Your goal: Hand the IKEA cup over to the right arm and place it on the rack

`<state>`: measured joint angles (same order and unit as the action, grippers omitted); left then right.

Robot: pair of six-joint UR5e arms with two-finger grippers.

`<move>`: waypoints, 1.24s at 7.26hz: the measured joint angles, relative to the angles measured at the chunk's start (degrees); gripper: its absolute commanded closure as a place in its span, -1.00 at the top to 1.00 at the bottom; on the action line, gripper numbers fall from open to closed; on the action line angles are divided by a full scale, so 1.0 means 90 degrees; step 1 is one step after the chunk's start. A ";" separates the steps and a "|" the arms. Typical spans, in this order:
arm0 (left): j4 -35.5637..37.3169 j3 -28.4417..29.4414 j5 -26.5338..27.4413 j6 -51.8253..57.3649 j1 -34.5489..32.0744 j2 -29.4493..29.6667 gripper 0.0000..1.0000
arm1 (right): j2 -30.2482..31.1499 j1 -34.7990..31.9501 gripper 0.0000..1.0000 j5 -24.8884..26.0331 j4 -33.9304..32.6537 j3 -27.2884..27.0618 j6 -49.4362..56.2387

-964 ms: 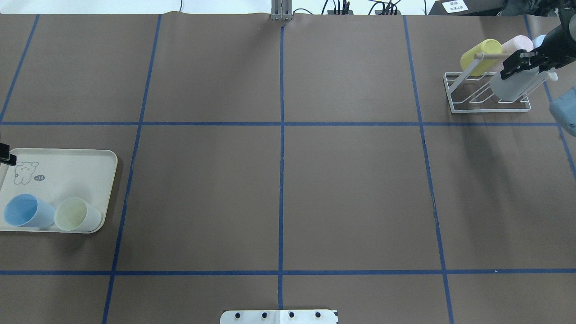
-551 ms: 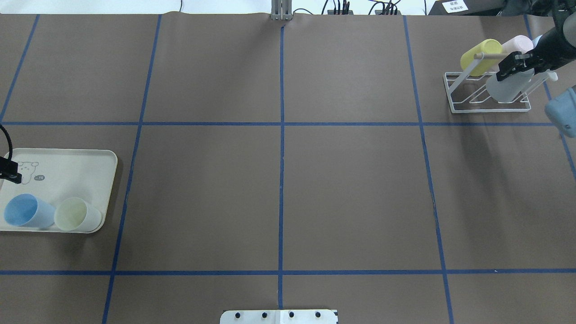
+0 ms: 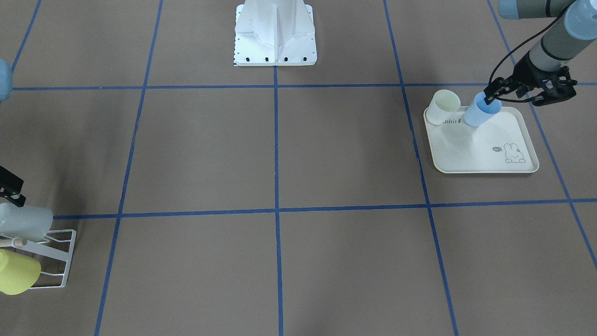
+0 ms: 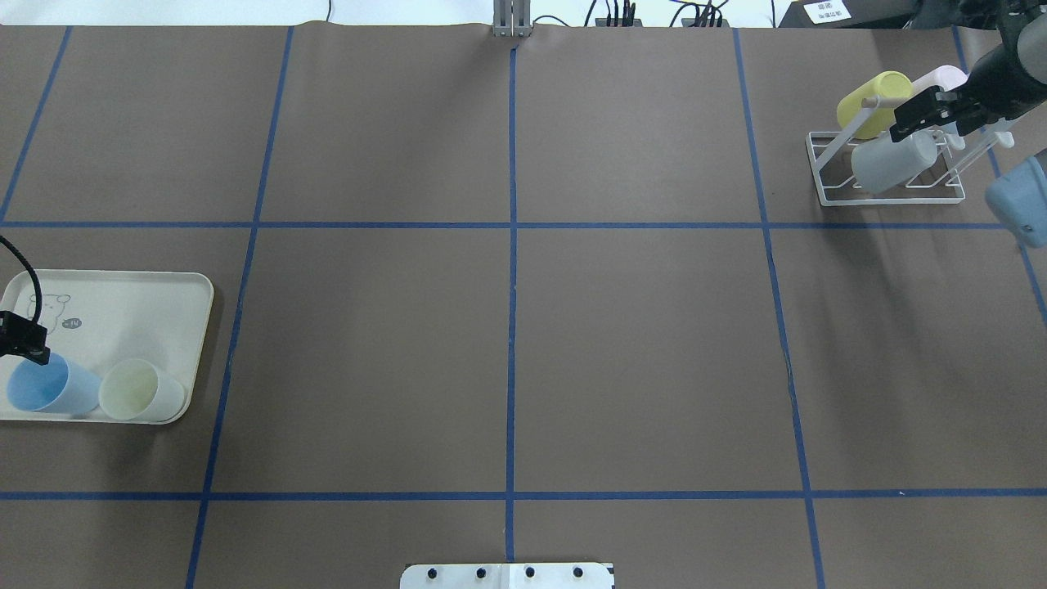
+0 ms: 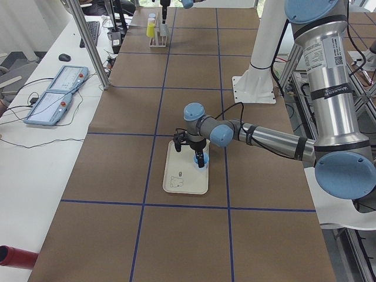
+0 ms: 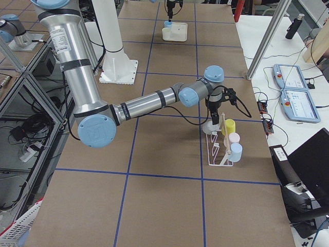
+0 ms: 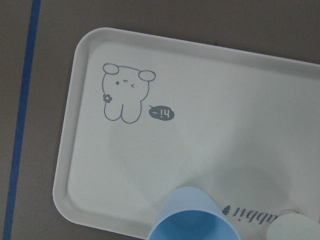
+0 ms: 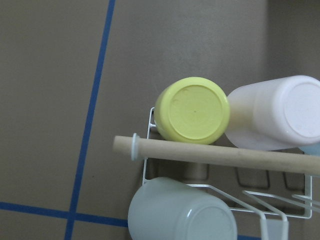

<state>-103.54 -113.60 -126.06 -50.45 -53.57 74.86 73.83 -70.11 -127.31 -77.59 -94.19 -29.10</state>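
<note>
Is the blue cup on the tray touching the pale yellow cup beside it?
Apart. The left wrist view shows a strip of bare tray, with printed lettering, between the blue cup and the pale yellow cup.

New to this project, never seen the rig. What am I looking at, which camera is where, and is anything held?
A two-armed robot works at a taped brown table. Views: front, overhead, both table ends, plus one camera per wrist. The left gripper dips at a blue cup beside a cream cup on a rabbit tray. The right gripper is at a grey cup lying on the white rack, next to a yellow cup and a pink cup. Neither grips anything.
</note>
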 measured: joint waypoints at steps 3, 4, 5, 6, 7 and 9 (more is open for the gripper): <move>-0.0056 0.0228 -0.0004 0.0000 0.0289 -0.0042 1.00 | 0.0041 -0.0074 0.97 -0.0187 -0.0502 -0.0585 -0.0027; -0.0076 0.0288 0.0001 -0.0007 0.0392 -0.0032 1.00 | 0.0096 -0.0084 0.97 -0.0195 -0.0733 -0.0850 -0.0033; -0.0089 0.0375 0.0005 -0.0025 0.0450 0.0004 0.68 | 0.0177 -0.0087 0.97 -0.0198 -0.0945 -0.1131 -0.0073; -0.0089 0.0483 0.0002 -0.0039 0.0483 0.0071 -0.74 | 0.0273 -0.0089 0.97 -0.0201 -0.1077 -0.1384 -0.0190; -0.0083 0.0544 -0.0003 -0.0045 0.0496 0.0144 -1.00 | 0.0356 -0.0090 0.97 -0.0216 -0.1134 -0.1578 -0.0342; -0.0041 0.0548 -0.0230 -0.0034 0.0495 0.0249 -1.00 | 0.0432 -0.0085 0.97 -0.0243 -0.1160 -0.1761 -0.0506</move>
<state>-103.91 -108.67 -128.13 -50.75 -49.11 77.10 77.73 -70.88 -129.50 -88.04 -110.04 -33.66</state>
